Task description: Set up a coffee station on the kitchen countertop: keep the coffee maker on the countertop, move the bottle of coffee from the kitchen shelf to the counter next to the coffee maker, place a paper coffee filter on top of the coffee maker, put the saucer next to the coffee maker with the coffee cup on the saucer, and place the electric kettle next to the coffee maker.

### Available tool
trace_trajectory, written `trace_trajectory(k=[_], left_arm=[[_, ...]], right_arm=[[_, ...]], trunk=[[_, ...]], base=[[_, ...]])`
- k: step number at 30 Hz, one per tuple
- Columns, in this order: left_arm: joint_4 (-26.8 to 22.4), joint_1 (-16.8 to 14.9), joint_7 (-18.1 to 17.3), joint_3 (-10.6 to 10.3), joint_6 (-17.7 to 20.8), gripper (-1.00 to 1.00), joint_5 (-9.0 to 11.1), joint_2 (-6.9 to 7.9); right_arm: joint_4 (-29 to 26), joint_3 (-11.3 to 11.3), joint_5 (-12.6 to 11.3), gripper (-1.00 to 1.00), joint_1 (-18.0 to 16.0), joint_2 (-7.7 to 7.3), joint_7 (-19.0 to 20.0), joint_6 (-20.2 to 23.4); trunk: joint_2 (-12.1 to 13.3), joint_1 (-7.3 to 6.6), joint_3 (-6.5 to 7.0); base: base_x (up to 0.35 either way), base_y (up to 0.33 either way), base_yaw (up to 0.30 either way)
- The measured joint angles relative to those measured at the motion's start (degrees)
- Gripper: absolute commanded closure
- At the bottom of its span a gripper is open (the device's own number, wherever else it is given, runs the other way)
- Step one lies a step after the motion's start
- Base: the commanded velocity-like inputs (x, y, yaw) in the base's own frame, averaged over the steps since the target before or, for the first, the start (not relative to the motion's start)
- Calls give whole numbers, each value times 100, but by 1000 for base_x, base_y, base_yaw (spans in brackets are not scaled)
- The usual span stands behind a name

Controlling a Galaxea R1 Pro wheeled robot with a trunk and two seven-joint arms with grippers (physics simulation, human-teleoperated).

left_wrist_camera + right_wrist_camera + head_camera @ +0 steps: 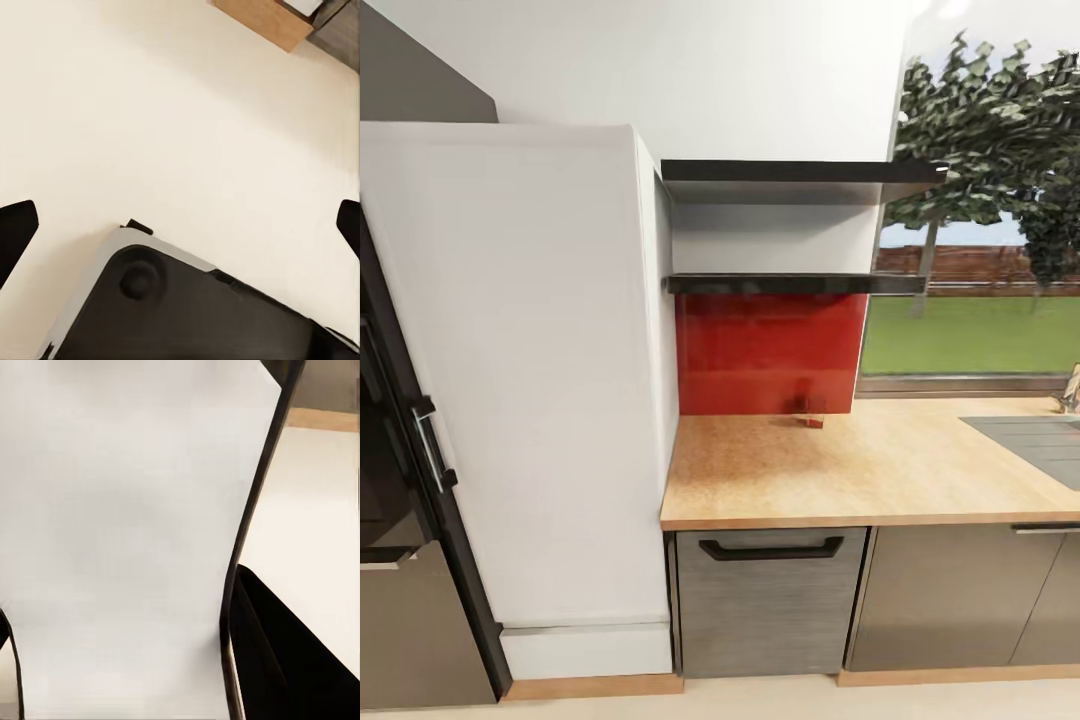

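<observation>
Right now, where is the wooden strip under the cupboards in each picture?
Head view: the wooden strip runs along the bottom edge, under the cabinets, touching the floor.
Left wrist view: a brown wooden piece in the upper right corner, probably the same strip.
Right wrist view: a thin tan band at the upper right, likely it too.
Shared landmark: the cream floor lies right against it in all three.

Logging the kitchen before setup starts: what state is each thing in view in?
Countertop: one small red thing at the back.
Shelves: bare.
Drawer: shut.
Cabinet doors: shut.
Left gripper: open, over the floor.
</observation>
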Motion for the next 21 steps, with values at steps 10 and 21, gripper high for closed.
trace_trajectory(k=[10,21], left_arm=[[269,-2,50,9,-261,-100,10,-54],[290,-3,49,9,-265,-100,-29,-67]], right_arm=[[-36,-9,5,100,154,280,-69,1],[-34,-4,5,100,165,290,-9,111]], trunk=[[-1,-2,1],[0,0,1]], base=[[162,-242,0],[62,-278,0]])
